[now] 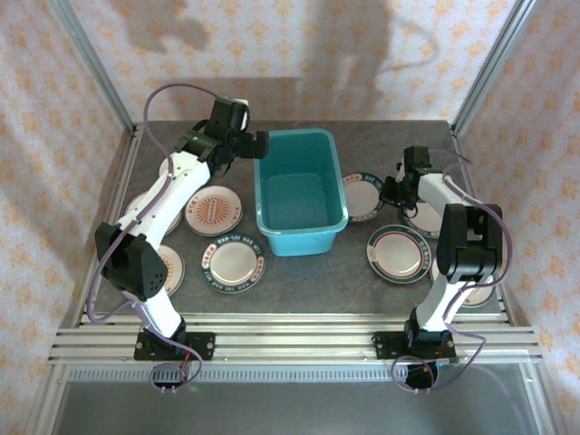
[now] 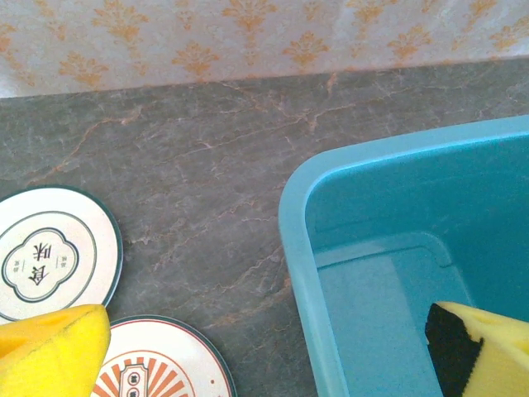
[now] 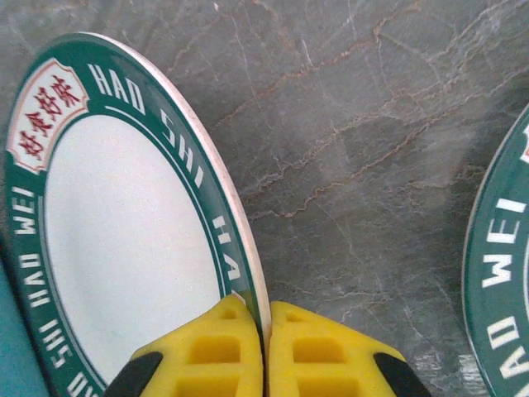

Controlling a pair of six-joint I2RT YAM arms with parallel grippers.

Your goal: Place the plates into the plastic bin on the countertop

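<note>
My right pincer [image 3: 266,313] is closed on a white round plate with a dark green lettered rim [image 3: 124,240], its edge caught between my two yellow fingers [image 3: 211,347]. This plate sits just right of the teal-blue rectangular plastic bin [image 1: 300,239] on the dark grey stone-look worktop [image 1: 299,285]. My left pincer [image 2: 264,364] stands wide open over the bin's far left rim, one finger on either side of the wall, holding nothing. Red-orange patterned plates [image 1: 213,210] lie flat left of the bin and green-rimmed plates [image 1: 399,254] to its right, all outside it.
</note>
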